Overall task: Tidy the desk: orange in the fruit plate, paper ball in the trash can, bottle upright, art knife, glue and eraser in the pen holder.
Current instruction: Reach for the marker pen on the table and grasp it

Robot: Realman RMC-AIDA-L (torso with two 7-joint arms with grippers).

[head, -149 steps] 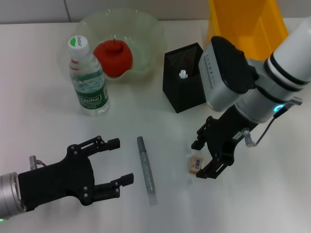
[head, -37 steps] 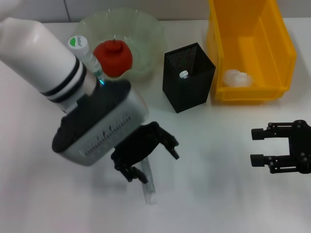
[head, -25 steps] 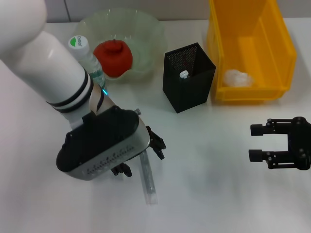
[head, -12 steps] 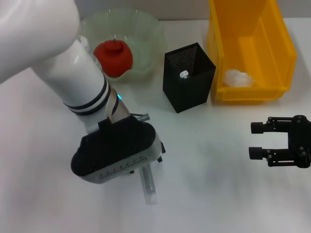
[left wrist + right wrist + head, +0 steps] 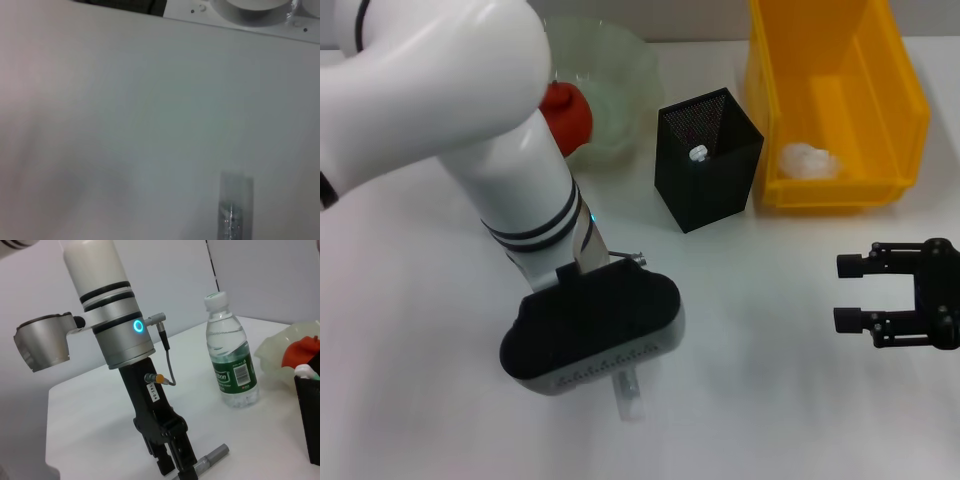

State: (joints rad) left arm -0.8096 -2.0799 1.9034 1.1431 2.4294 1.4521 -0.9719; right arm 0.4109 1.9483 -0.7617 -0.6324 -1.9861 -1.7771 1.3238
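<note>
My left gripper [image 5: 179, 466] has come down onto the grey art knife [image 5: 216, 453]. In the head view its black wrist covers the art knife [image 5: 628, 392] except for the near end. The orange [image 5: 572, 112] lies in the pale-green fruit plate [image 5: 620, 70]. The bottle [image 5: 231, 365] stands upright; in the head view the left arm hides it. A white-capped stick, apparently the glue [image 5: 697, 153], is in the black mesh pen holder [image 5: 707, 190]. The paper ball [image 5: 807, 158] lies in the yellow trash can [image 5: 880, 110]. My right gripper [image 5: 852, 293] is open at the right. The eraser is out of view.
The white left arm [image 5: 470, 110] takes up the table's left half, from the back edge to the knife. The pen holder and the trash can stand close together at the back right. Bare white table [image 5: 760, 330] lies between the two grippers.
The left arm has swung forward and down over the art knife, and now hides the bottle and part of the orange. The right gripper has moved up and to the right, open.
</note>
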